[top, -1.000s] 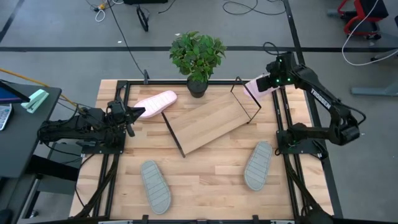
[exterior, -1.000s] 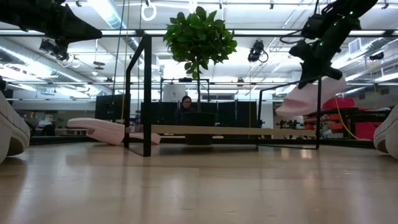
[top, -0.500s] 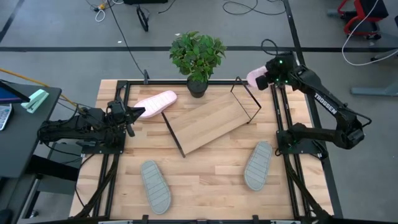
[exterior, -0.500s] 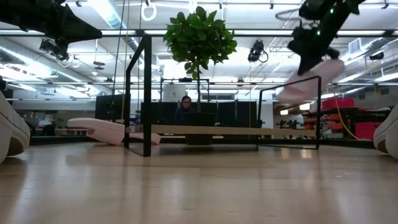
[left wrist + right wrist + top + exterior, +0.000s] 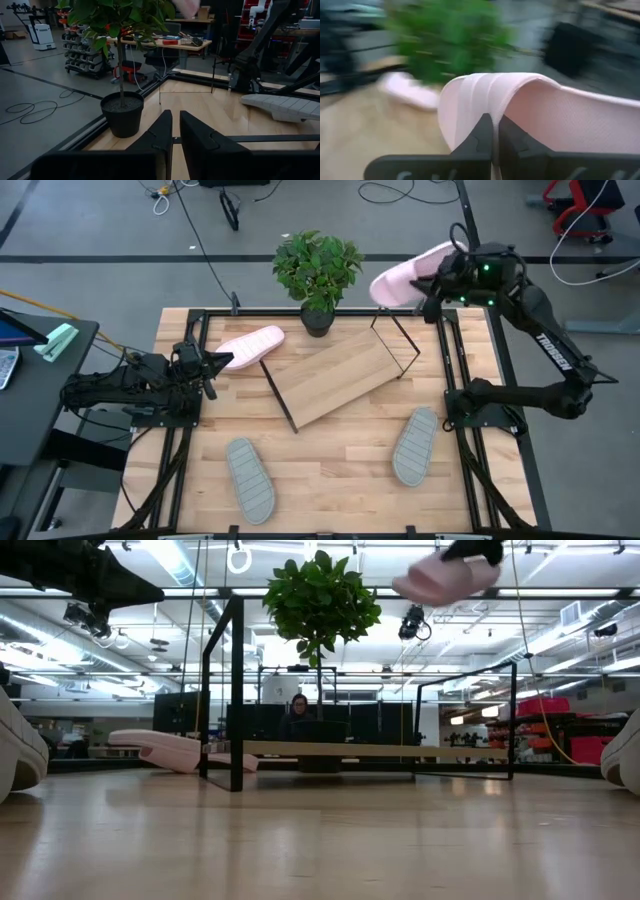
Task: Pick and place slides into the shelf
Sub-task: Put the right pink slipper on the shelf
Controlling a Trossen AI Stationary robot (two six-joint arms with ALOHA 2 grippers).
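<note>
1. Slides lie scattered: the high view shows one pink slide [image 5: 248,344] on the desk [image 5: 340,450] at the far left beside the shelf [image 5: 337,377], and two grey slides, one near left [image 5: 250,477] and one near right [image 5: 415,445].
2. Only the low view shows how high the second pink slide [image 5: 445,578] hangs, well above the shelf's board [image 5: 360,750] and level with the plant's crown [image 5: 320,600].
3. From above, that lifted slide [image 5: 405,280] sits beyond the desk's far right corner, just right of the potted plant [image 5: 318,272].
4. The right wrist view shows the right tool [image 5: 495,131] closed, its fingers pinching the edge of the pink strap [image 5: 485,92]; the background there is smeared, so the pale shape beyond is probably the other pink slide.
5. The plant pot [image 5: 121,114] stands at the far edge, between the two pink slides, close to the shelf's wire frame [image 5: 395,340].
6. The left tool [image 5: 222,361] hovers at the desk's left edge, near the resting pink slide, its fingers [image 5: 161,131] nearly together and holding nothing.
</note>
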